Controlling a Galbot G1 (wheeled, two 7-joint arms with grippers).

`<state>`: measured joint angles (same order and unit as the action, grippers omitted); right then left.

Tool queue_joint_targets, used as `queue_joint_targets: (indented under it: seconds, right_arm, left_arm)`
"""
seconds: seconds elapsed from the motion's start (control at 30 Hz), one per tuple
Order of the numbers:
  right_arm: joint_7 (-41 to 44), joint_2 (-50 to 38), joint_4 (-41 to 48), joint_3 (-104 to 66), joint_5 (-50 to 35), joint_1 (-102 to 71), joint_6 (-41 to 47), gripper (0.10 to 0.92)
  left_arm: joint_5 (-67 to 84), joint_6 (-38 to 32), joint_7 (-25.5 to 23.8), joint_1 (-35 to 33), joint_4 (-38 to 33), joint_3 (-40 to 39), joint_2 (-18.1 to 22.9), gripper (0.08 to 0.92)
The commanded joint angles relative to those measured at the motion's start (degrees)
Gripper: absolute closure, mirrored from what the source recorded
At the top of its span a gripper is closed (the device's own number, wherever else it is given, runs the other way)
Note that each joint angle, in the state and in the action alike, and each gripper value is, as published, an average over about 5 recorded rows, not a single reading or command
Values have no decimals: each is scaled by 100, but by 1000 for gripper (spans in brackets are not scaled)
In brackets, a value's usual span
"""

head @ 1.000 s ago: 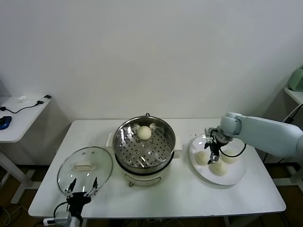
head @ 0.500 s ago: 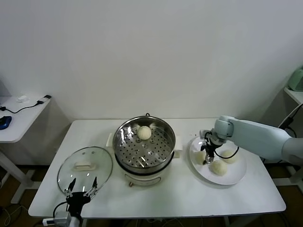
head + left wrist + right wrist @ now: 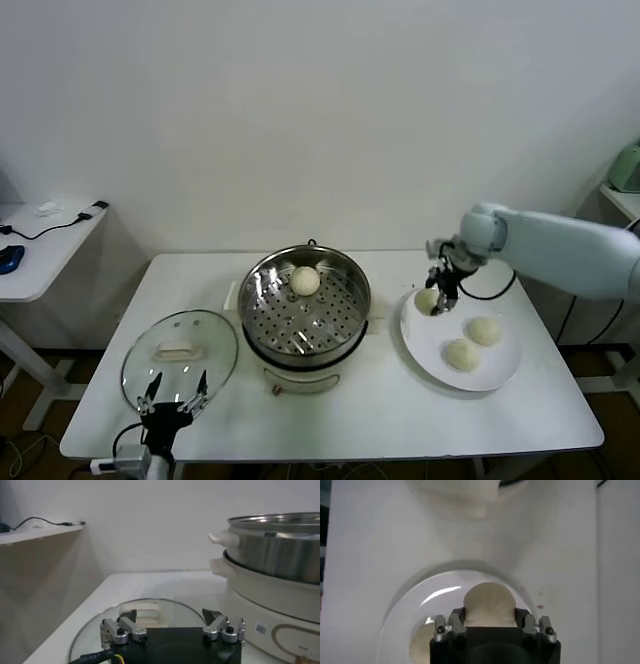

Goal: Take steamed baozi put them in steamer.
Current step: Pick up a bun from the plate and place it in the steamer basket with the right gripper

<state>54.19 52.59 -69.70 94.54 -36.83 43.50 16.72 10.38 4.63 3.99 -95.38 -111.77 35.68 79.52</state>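
My right gripper (image 3: 436, 300) is shut on a cream-white baozi (image 3: 427, 299) and holds it lifted above the left part of the white plate (image 3: 497, 375). In the right wrist view the baozi (image 3: 489, 604) sits between the two fingers, above the plate (image 3: 415, 590). Two more baozi (image 3: 485, 331) (image 3: 461, 354) lie on the plate. One baozi (image 3: 305, 281) rests on the perforated tray at the back of the steel steamer (image 3: 350, 328), which stands mid-table, left of the plate. My left gripper (image 3: 172, 404) is open and empty at the table's front left.
The round glass lid (image 3: 180, 357) lies flat left of the steamer, just beyond my left gripper; it also shows in the left wrist view (image 3: 145, 612). A side desk (image 3: 45, 250) with cables stands at the far left.
My right gripper has closed on the leftmost baozi on the plate and lifted it up and back. The left arm has not moved.
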Motion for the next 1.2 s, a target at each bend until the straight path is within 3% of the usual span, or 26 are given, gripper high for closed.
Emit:
queue_joint_targets:
  seconds: [0.03,0.33,0.83,1.2]
  right_arm:
    - [58,937,-833,720,-2034,2390,334,381]
    - [-977,2636,-930,-65,-2983,1265,1182,380]
    - [-1112,3930,1134,-204,-2053,-713,1272,381]
    - [-1004,4111,1591,-241,-1676,-1114,1187,381]
  left_arm:
    - [2,24,-2,2,-31,1,-11,177]
    - [32,94,-3,58,-95,-2,-41,177]
    - [46,83,-26,96,-51,-25,-66,177]
    - [49,74,-35,124,19,-43,-96,177]
